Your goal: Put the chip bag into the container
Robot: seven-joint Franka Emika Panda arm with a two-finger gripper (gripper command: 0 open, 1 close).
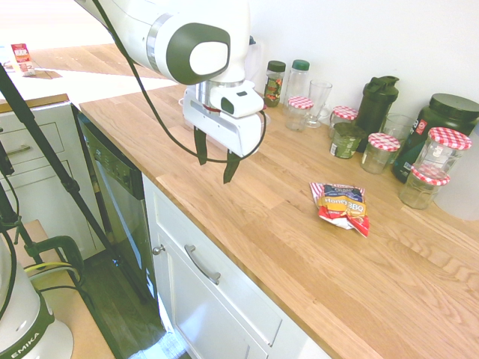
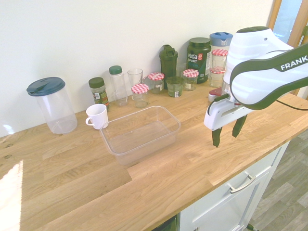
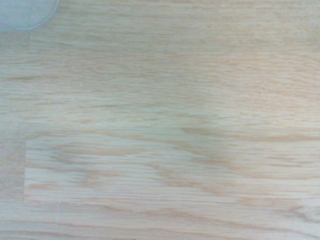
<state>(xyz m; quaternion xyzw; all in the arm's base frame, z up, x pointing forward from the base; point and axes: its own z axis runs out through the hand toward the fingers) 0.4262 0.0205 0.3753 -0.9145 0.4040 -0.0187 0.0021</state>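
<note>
First exterior view: the gripper (image 1: 215, 166) hangs at centre-left above the wooden surface (image 1: 299, 247), fingers spread wide and empty; the chip bag (image 1: 342, 207) lies flat right of centre, apart from it.

Second exterior view: the container (image 2: 140, 135) stands at centre, the gripper (image 2: 226, 134) to its right, pointing down.

Wrist view: wood grain, with a rounded corner of the clear container at top left.

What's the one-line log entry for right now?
gripper: open, empty, above countertop | chip bag: on countertop, untouched | container: empty
</note>
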